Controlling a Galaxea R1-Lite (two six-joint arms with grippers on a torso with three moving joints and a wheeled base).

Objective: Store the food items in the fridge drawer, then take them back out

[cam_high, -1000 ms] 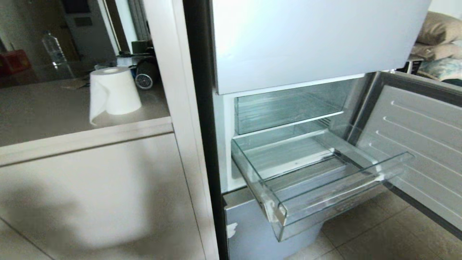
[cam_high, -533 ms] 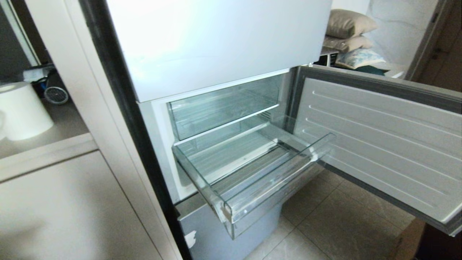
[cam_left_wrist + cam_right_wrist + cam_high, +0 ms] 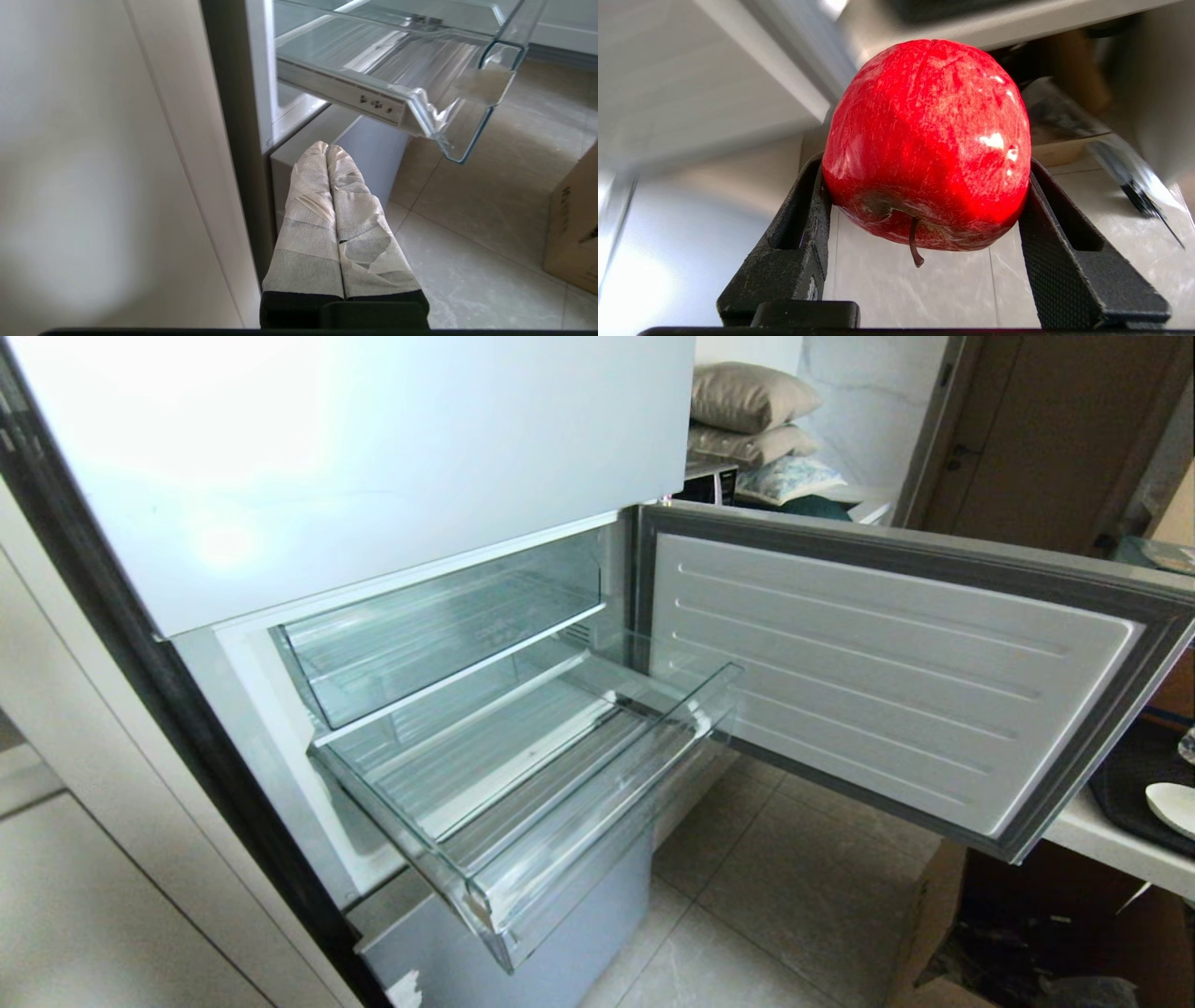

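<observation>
Jaws of the right gripper are being clamped on the red apple, above the tiled floor. Left gripper jaws are being pressed together below the pulled-out fridge drawer.

Daylight is bright but uneven. In the head view a strong glare washes out the upper fridge door, and the clear fridge drawer carries pale reflections. Straight edges bow near the frame borders. In the right wrist view the red apple is sharp with small white highlights, while everything behind it smears with blur. The left wrist view's cabinet side looks soft, dimly shadowed.
</observation>
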